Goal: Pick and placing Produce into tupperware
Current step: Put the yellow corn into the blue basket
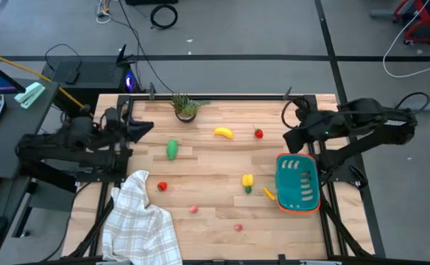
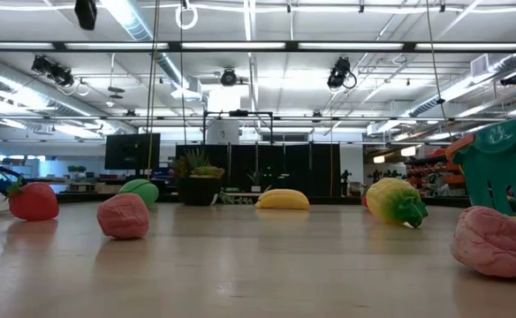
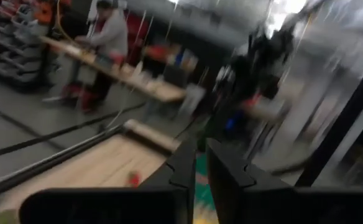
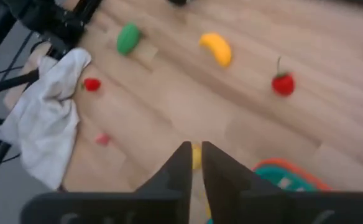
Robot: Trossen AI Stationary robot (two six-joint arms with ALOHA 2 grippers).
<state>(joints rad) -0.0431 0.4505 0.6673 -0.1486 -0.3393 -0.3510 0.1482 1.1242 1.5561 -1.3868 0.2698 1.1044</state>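
The produce lies scattered on the wooden table: a yellow banana, a green oblong vegetable, a yellow pepper and small red and pink fruits. The teal tupperware with its orange rim stands near the table's right edge. My left gripper hovers over the far left part of the table, fingers together. My right gripper hangs above the far right part, beyond the tupperware, also shut. In the right wrist view the banana and the pepper show past the fingers.
A white checked cloth lies bunched at the near left corner. A small potted plant stands at the far edge. A small orange piece lies beside the tupperware. A person works at a bench beyond the table.
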